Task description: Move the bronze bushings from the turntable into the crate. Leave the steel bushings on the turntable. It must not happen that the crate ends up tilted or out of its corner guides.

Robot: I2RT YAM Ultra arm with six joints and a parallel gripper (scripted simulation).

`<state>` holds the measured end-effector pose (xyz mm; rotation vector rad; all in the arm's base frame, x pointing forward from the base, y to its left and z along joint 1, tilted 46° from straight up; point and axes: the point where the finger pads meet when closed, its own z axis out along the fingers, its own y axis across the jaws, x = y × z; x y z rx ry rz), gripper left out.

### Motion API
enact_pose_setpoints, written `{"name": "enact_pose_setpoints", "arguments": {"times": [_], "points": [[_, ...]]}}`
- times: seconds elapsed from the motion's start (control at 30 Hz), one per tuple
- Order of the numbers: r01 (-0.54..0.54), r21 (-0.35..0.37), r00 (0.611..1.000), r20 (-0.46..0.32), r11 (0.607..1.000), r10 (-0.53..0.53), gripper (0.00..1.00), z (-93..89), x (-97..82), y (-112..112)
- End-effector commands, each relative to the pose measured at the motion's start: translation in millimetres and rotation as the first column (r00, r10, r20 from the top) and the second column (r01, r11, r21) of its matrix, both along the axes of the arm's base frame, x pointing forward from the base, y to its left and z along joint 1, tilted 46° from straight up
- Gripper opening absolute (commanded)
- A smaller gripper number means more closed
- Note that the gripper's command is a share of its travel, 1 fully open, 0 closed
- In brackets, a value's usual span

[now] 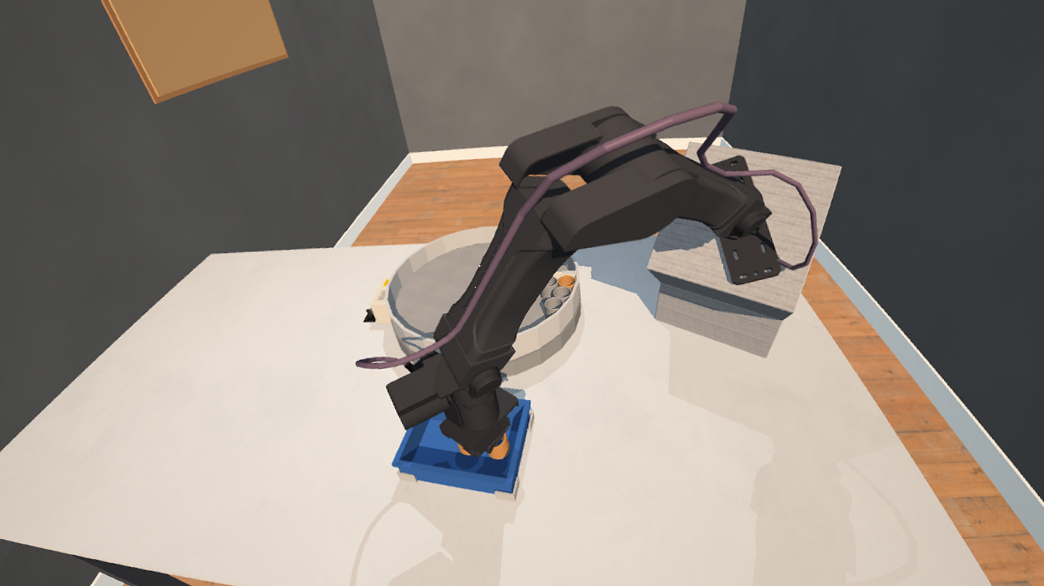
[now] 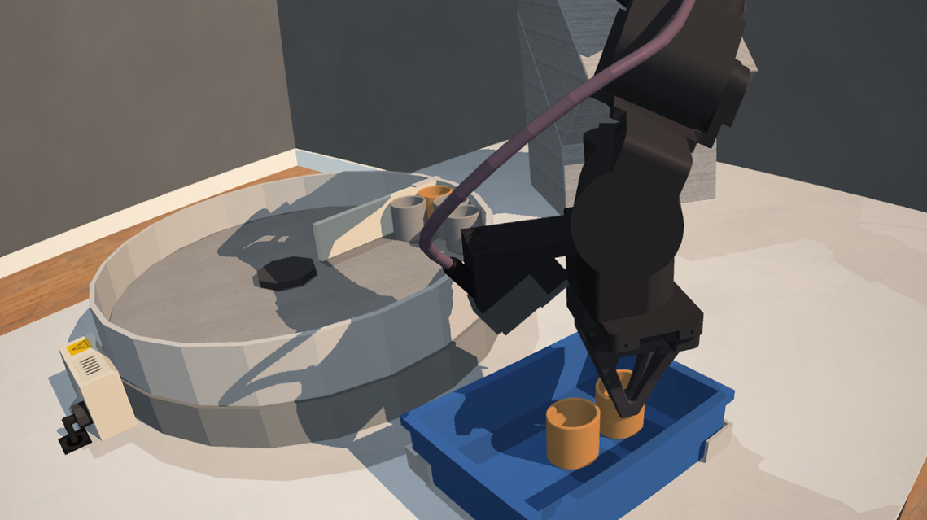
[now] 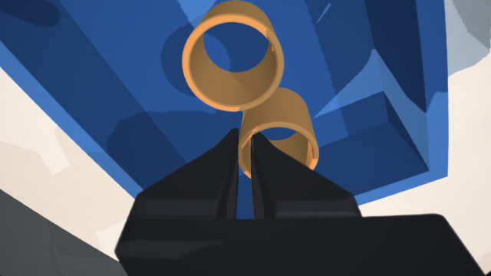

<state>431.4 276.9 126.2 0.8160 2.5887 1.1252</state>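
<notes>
My gripper (image 2: 627, 402) (image 3: 245, 139) (image 1: 485, 447) is down inside the blue crate (image 2: 709, 394) (image 1: 417, 458) (image 3: 115, 77). It is shut on the wall of a bronze bushing (image 2: 615, 426) (image 3: 291, 115), which stands upright on the crate floor. A second bronze bushing (image 2: 573, 433) (image 3: 234, 88) stands upright right beside it in the crate. On the turntable (image 2: 236, 303) (image 1: 451, 273), one bronze bushing (image 2: 434, 192) (image 1: 565, 281) and three steel bushings (image 2: 407, 215) (image 2: 464, 220) stand together at the far rim behind a divider.
A black hub (image 2: 286, 272) sits at the turntable's centre. A cream control box (image 2: 92, 386) is fixed to the turntable's left side. A grey block (image 1: 739, 262) bears the arm's base at the back right. A purple cable (image 2: 517, 144) hangs along the arm.
</notes>
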Motion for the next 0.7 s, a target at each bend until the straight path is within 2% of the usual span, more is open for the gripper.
{"name": "enact_pose_setpoints", "arguments": {"times": [0.0,0.67], "points": [[0.008,-0.008,1.0,-0.007,1.0,-0.008,0.16,3.7,-8.0,-3.0],[0.014,-0.009,1.0,-0.007,1.0,-0.014,0.16,3.7,-6.2,-5.9]]}}
